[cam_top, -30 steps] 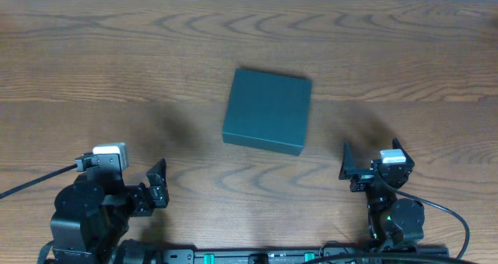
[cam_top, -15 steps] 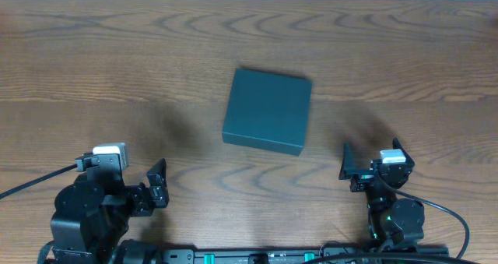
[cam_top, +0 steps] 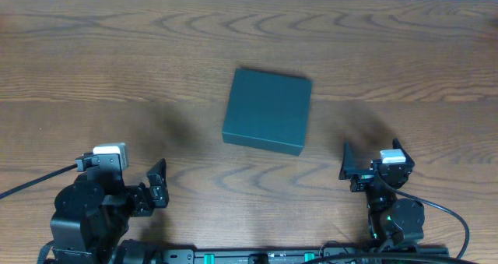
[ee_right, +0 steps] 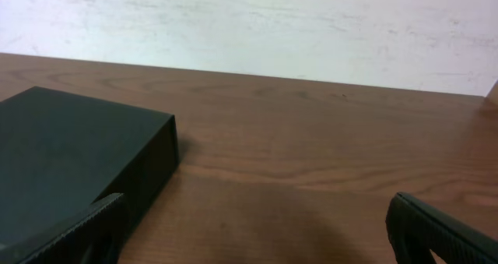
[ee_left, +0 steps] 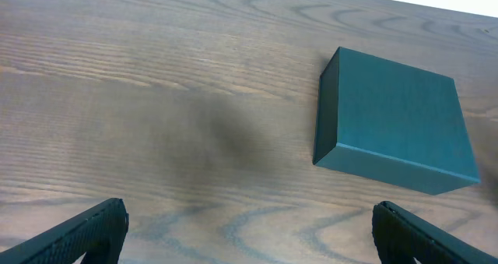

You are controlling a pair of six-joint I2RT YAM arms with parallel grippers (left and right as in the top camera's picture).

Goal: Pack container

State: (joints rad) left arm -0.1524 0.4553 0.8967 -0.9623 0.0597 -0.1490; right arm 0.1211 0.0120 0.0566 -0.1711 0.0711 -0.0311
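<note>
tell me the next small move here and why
Probably ease the right gripper forward toward the container to get at its lid: the box looks closed, and both that gripper and the left gripper stand open, empty and short of it.

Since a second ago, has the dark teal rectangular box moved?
No. The dark teal rectangular box sits against the same grain lines of the wooden table.

Looks like a robotics lab bench: brown wood-grain tabletop [cam_top: 117, 77], plain white wall [ee_right: 272, 22] at the far side, black cabled robot arms [cam_top: 85, 217] at the near edge.
</note>
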